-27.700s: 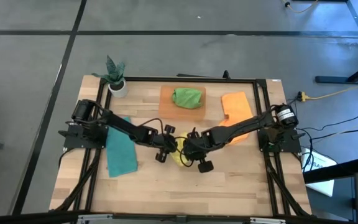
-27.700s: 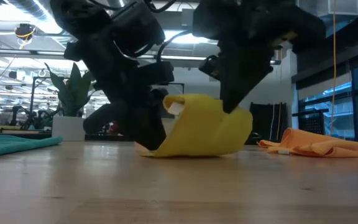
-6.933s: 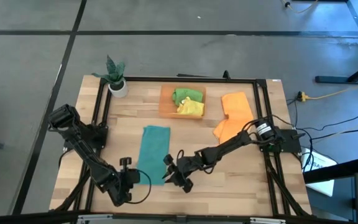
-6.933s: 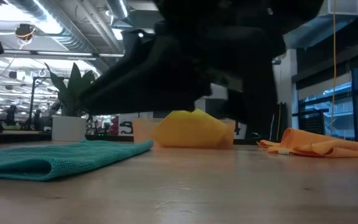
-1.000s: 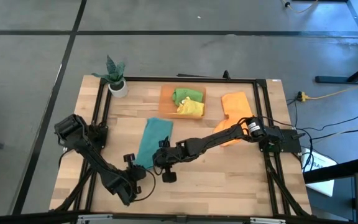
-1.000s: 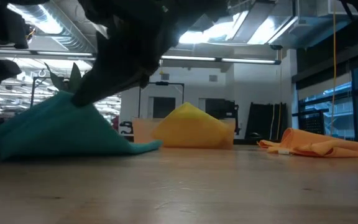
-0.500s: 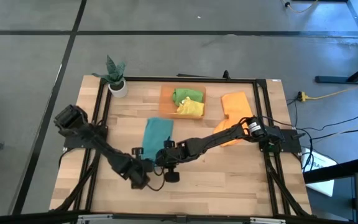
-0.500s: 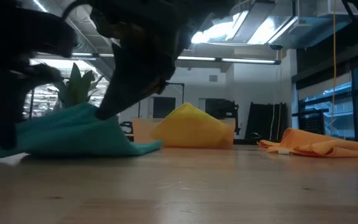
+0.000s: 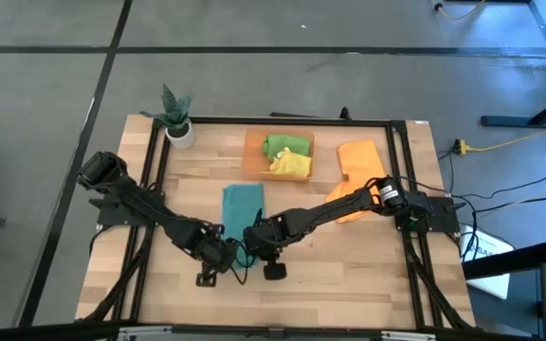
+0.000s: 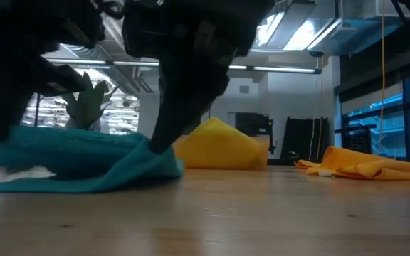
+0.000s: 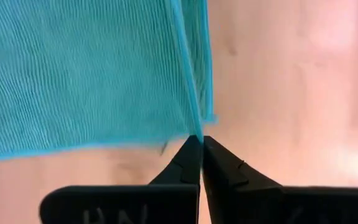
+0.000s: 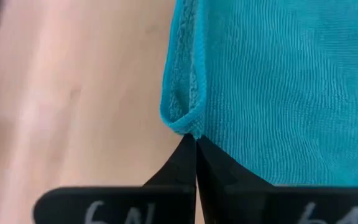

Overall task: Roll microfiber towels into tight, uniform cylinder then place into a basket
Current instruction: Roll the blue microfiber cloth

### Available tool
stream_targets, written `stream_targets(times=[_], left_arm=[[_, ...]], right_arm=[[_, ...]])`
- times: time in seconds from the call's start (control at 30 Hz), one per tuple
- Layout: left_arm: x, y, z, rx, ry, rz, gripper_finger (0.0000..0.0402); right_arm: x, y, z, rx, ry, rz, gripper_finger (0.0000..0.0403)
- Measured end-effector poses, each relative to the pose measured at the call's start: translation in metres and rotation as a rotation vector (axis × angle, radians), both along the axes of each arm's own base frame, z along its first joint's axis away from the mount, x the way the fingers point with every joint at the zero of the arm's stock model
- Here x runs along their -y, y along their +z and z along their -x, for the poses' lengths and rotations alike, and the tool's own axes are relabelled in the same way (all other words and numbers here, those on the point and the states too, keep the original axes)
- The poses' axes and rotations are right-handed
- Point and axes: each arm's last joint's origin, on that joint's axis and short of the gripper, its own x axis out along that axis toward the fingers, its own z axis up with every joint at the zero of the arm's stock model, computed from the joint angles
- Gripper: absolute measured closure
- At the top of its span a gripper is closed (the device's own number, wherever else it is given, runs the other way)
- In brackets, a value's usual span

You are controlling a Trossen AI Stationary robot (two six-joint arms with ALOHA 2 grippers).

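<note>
A teal towel [image 9: 242, 210] lies lengthwise at the table's middle, its near end raised a little [image 10: 77, 162]. Both grippers stand at that near end. My left gripper [image 9: 227, 250] is shut on the near left corner and my right gripper [image 9: 252, 244] on the near right one. The orange basket [image 9: 251, 163] at the far middle holds a green towel [image 9: 282, 144] and a yellow towel [image 9: 292, 165]. An orange towel lies loosely spread at the far right. My left gripper pinches the towel's near edge beside a corner [image 11: 193, 132] between its two fingertips, coming steeply from above. That corner is held just off the table. My right gripper pinches the other near corner at a doubled-over hem [image 12: 184, 124] with its fingertips, slanting down from the right. The cloth between the two holds sags, and the far part lies on the table.
A small white pot with a plant [image 9: 176, 121] stands at the far left corner. A black frame [image 9: 398, 161] runs along the table's sides. Bare wood lies along the near edge [image 9: 349, 284].
My left gripper has swung from the near left toward the table's right and far side, up to the towel's near end, turning as it went. The towel's near end, first peaked high under my right gripper, has sunk low, and the towel lies straighter.
</note>
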Motion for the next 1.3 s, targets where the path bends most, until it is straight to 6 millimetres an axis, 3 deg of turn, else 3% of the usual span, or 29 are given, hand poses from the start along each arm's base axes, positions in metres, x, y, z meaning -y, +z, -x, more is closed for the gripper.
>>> stream_targets(times=[0.47, 0.87, 1.3], left_arm=[[0.019, -0.003, -0.001, 0.070, -0.045, 0.048, 0.0401], [0.030, -0.001, 0.002, 0.166, 0.000, -0.018, 0.0401], [0.025, 0.000, -0.001, 0.168, 0.021, -0.021, 0.0319]], right_arm=[[-0.005, -0.002, 0.003, -0.030, 0.043, -0.045, 0.0402], [0.012, -0.003, -0.001, -0.054, 0.010, -0.101, 0.0402], [0.014, -0.003, -0.002, -0.050, 0.007, -0.102, 0.0402]])
